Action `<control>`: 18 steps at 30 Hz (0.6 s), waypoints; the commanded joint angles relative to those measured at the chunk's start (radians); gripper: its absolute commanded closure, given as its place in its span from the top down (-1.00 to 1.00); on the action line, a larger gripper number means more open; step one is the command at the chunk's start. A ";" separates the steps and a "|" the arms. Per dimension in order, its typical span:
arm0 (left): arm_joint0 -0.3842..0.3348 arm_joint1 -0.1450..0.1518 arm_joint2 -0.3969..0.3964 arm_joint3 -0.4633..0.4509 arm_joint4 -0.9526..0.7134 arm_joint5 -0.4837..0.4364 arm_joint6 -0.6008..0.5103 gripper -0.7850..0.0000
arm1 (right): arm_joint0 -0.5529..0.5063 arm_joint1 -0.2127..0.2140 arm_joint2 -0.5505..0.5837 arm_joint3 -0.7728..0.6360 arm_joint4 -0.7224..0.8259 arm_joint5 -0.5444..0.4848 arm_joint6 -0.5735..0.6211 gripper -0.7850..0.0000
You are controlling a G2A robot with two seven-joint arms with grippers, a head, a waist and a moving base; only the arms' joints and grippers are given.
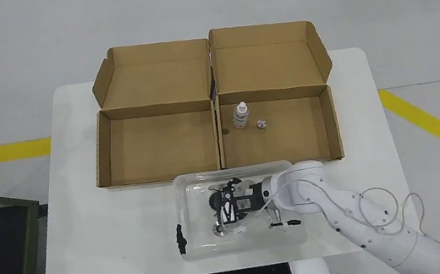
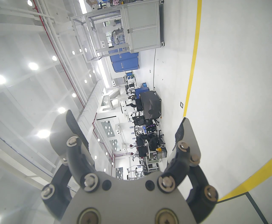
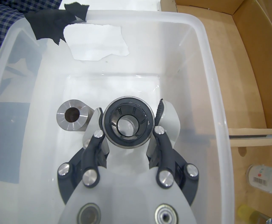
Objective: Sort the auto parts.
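the right gripper (image 3: 129, 115) is down inside the clear plastic bin (image 3: 209, 84), its two fingers closed to about the width of an upright linear bearing (image 3: 146, 122), one pad on each side of the round wall and seemingly in contact. a steel sleeve (image 3: 72, 115) stands just beside the outer face of one finger.

the left gripper (image 2: 127, 118) is wide open, holds nothing and points out into the room.

beyond the bin lie two open cardboard boxes. the left box (image 1: 161, 141) has nothing in it, and the right box (image 1: 305, 133) holds a small white bottle (image 1: 239, 115).

the main risk is a weak hold. flat pads on a smooth curved shell meet along thin lines, so the bearing may twist or slide out on the lift. the nearby sleeve could also be nudged over, and a swing too low would clip the bin wall.
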 commanded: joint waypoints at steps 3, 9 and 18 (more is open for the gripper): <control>0.000 0.000 0.000 0.000 0.000 0.000 0.000 1.00 | 0.002 -0.003 0.000 0.005 0.008 -0.003 -0.011 -1.00; 0.000 0.000 0.000 0.000 0.000 0.000 0.000 1.00 | 0.000 -0.002 0.013 -0.015 -0.004 -0.004 -0.032 -1.00; 0.000 0.000 0.000 0.000 0.000 0.000 0.000 1.00 | -0.011 0.004 0.046 -0.084 0.000 -0.017 -0.048 -1.00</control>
